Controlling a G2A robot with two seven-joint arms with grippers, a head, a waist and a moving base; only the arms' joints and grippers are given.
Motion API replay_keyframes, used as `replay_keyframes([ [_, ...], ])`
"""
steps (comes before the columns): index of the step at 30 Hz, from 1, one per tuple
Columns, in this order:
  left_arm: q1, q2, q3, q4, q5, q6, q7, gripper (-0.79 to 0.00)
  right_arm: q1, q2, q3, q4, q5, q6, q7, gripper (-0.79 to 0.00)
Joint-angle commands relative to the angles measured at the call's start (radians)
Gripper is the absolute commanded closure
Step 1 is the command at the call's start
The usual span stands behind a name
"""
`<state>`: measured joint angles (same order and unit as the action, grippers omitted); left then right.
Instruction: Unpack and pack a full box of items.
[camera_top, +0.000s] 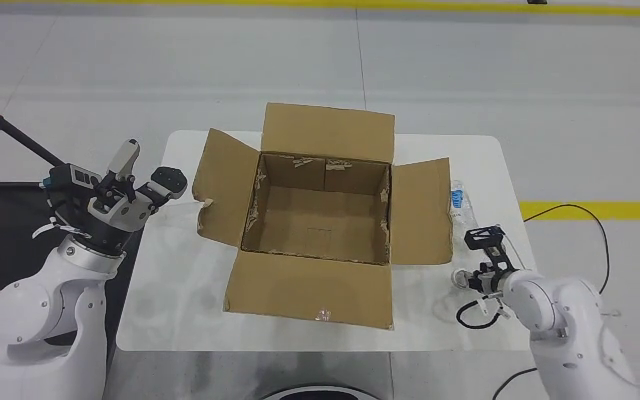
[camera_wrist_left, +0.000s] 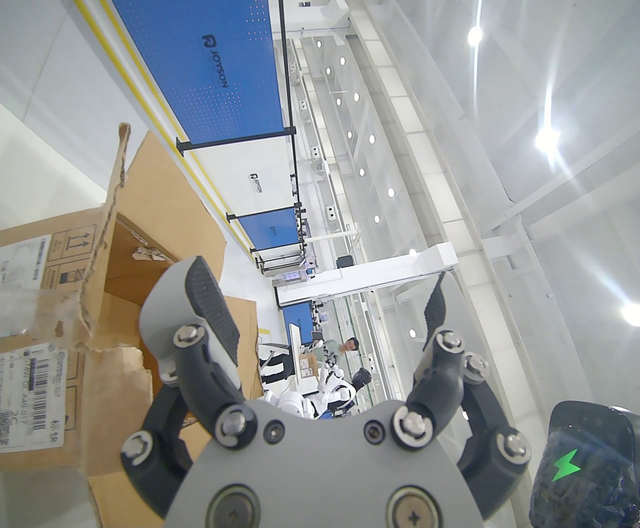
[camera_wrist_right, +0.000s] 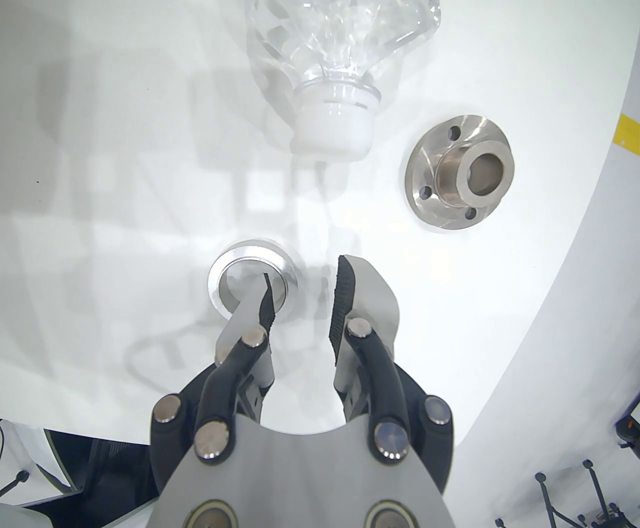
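A brown cardboard box stands in the middle of the white counter with all four flaps folded outward and its bare bottom showing. The left pincer is held off the box's left side, just beside the torn edge of that side's flap, with its ribbed pads spread wide and nothing between them. The right pincer is low over the right end of the counter, well apart from the box. Its two fingers are parted by a narrow gap and grip nothing. A small, shiny metal ring lies flat on the counter right at this pincer's tips: one fingertip sits over the ring's hole, the other just outside its rim; whether either touches it cannot be told. Just beyond the ring lies a clear plastic bottle on its side, its white cap pointing toward the pincer. Beside the cap rests a round steel flange with bolt holes and a raised hub.
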<state>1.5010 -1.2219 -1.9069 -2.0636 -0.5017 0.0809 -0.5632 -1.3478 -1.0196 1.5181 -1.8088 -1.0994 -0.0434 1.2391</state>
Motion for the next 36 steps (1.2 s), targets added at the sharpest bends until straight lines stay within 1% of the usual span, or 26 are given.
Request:
replay_keyframes([
  [1, 0.0, 0.0, 0.0, 0.0, 0.0, 0.0, 0.0, -0.785, 0.004, 0.0, -0.004, 0.007, 0.006, -0.003, 0.0, -0.296],
  [4, 0.0, 0.0, 0.0, 0.0, 0.0, 0.0, 0.0, -0.785, 0.013, -0.001, -0.011, 0.02, 0.009, -0.005, -0.002, -0.28],
  [6, 0.0, 0.0, 0.0, 0.0, 0.0, 0.0, 0.0, -0.785, 0.017, -0.001, -0.014, 0.027, 0.012, -0.004, -0.001, -0.246],
  [9, 0.0, 0.0, 0.0, 0.0, 0.0, 0.0, 0.0, -0.785, 0.021, -0.001, -0.019, 0.032, 0.013, -0.006, 0.001, -0.154],
  [13, 0.0, 0.0, 0.0, 0.0, 0.0, 0.0, 0.0, -0.785, 0.023, -0.002, -0.025, 0.034, 0.016, -0.01, 0.003, -0.08],
  [14, 0.0, 0.0, 0.0, 0.0, 0.0, 0.0, 0.0, -0.785, 0.023, -0.002, -0.026, 0.035, 0.016, -0.009, 0.003, -0.052],
  [15, 0.0, 0.0, 0.0, 0.0, 0.0, 0.0, 0.0, -0.785, 0.023, -0.002, -0.026, 0.034, 0.017, -0.01, 0.002, 0.0],
  [19, 0.0, 0.0, 0.0, 0.0, 0.0, 0.0, 0.0, -0.785, 0.018, -0.001, -0.009, 0.011, 0.024, 0.003, -0.017, 0.0],
  [22, 0.0, 0.0, 0.0, 0.0, 0.0, 0.0, 0.0, -0.785, 0.008, 0.001, 0.044, -0.049, 0.049, 0.037, -0.045, 0.0],
  [25, 0.0, 0.0, 0.0, 0.0, 0.0, 0.0, 0.0, -0.785, -0.007, 0.002, 0.109, -0.137, 0.087, 0.088, -0.07, 0.0],
  [28, 0.0, 0.0, 0.0, 0.0, 0.0, 0.0, 0.0, -0.785, -0.014, 0.0, 0.187, -0.26, 0.14, 0.173, -0.103, 0.0],
  [29, 0.0, 0.0, 0.0, 0.0, 0.0, 0.0, 0.0, -0.785, -0.012, -0.002, 0.22, -0.315, 0.175, 0.219, -0.125, 0.0],
  [30, 0.0, 0.0, 0.0, 0.0, 0.0, 0.0, 0.0, -0.785, -0.01, -0.004, 0.239, -0.358, 0.207, 0.243, -0.138, 0.0],
  [33, 0.0, 0.0, 0.0, 0.0, 0.0, 0.0, 0.0, -0.785, -0.001, -0.009, 0.275, -0.472, 0.289, 0.294, -0.183, 0.0],
  [36, 0.0, 0.0, 0.0, 0.0, 0.0, 0.0, 0.0, -0.785, 0.022, -0.012, 0.261, -0.541, 0.349, 0.315, -0.221, 0.0],
])
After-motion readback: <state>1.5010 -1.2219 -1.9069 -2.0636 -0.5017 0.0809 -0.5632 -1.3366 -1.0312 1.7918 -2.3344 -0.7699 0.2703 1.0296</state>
